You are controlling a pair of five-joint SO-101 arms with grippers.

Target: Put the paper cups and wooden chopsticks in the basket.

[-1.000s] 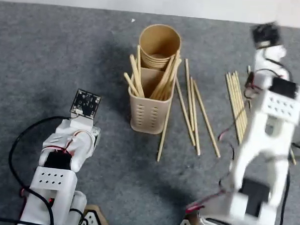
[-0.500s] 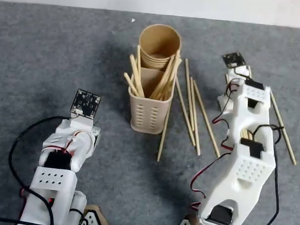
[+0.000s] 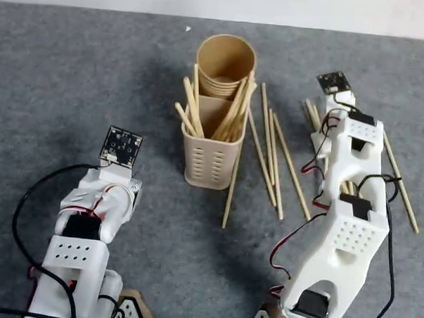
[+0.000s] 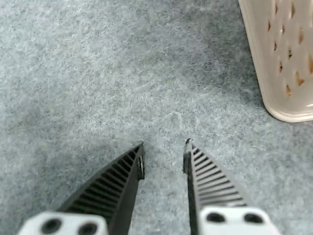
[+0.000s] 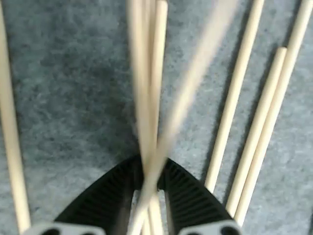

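Right hand (image 5: 150, 165) gripping chopsticks (image 5: 149, 83), ends cut off

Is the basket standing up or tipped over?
Standing up. The basket sits on its base, open top upward; chopsticks poke out and stacked paper cups stand inside.

Grey carpet (image 3: 75, 68) w/ basket (image 3: 210, 159), chopsticks (image 3: 269, 161)

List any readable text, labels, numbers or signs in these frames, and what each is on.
None can be read.
The basket, paper cups and chopsticks are plain, with no print.
The camera board on the left arm and the camera board on the right arm show specks that are too small to read as text.
The white arm housings have perforations and no lettering.
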